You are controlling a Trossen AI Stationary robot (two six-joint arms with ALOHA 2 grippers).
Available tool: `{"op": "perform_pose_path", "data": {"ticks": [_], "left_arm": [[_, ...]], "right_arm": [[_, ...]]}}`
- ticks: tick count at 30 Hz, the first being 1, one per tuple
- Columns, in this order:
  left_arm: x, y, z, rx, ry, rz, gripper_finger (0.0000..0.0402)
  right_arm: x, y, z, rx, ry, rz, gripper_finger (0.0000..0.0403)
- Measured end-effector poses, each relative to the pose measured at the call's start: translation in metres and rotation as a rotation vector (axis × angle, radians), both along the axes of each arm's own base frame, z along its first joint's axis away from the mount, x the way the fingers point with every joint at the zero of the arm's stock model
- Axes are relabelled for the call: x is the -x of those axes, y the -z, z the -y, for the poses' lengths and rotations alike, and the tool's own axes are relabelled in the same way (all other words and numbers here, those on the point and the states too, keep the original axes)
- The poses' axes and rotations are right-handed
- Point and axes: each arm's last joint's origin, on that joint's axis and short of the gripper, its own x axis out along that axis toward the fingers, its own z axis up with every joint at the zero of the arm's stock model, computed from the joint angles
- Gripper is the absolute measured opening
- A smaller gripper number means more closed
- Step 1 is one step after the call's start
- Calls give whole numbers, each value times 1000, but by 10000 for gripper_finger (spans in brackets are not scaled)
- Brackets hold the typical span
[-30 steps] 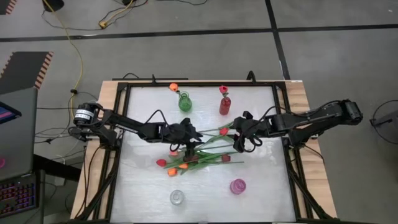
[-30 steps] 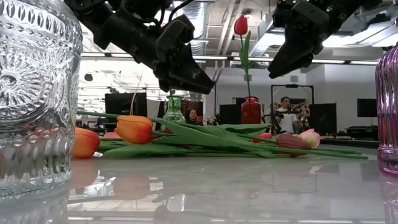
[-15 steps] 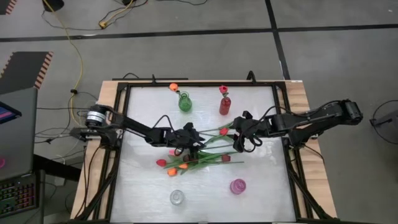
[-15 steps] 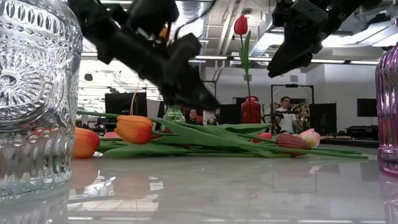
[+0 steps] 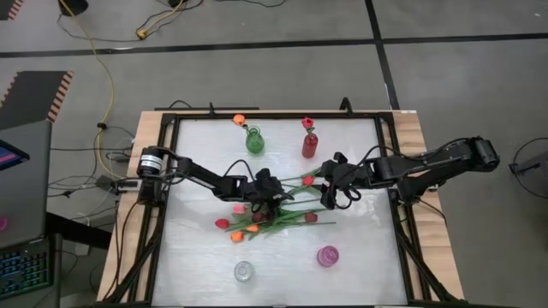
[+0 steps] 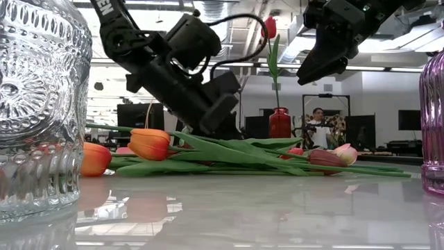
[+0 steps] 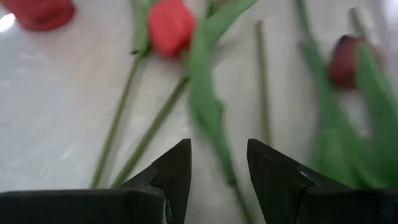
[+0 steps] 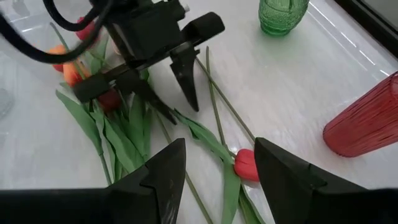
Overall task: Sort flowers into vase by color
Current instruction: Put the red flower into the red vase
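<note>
Near the low view's left edge stands a clear patterned glass vase point(image 6: 38, 104). Mid-frame lie the green-stemmed artificial tulips point(image 6: 229, 154). Above them the left gripper point(image 5: 276, 202) hangs spread, empty; upper right, the right gripper point(image 6: 303, 78), likewise spread.

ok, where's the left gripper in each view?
High: left gripper at centre, over the flowers.
Low: centre-left, tips down among the stems.
Left wrist: bottom edge, open.
Right wrist: upper middle.
Landmark: red vase.
</note>
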Motion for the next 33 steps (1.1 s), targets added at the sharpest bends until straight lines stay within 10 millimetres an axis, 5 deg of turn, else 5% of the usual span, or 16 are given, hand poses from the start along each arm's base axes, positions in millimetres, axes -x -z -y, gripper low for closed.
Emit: {"op": "perform_pose_path", "data": {"ticks": [6, 18, 33], "left_arm": [[3, 3, 0, 5, -27, -41, 124], [2, 2, 0, 16, -14, -36, 10], [-6, -33, -1, 15, -3, 72, 2]], "right_arm": [[0, 0, 0, 0, 0, -1, 218], [0, 0, 0, 0, 0, -2, 218], [0, 0, 0, 1, 0, -3, 218]]}}
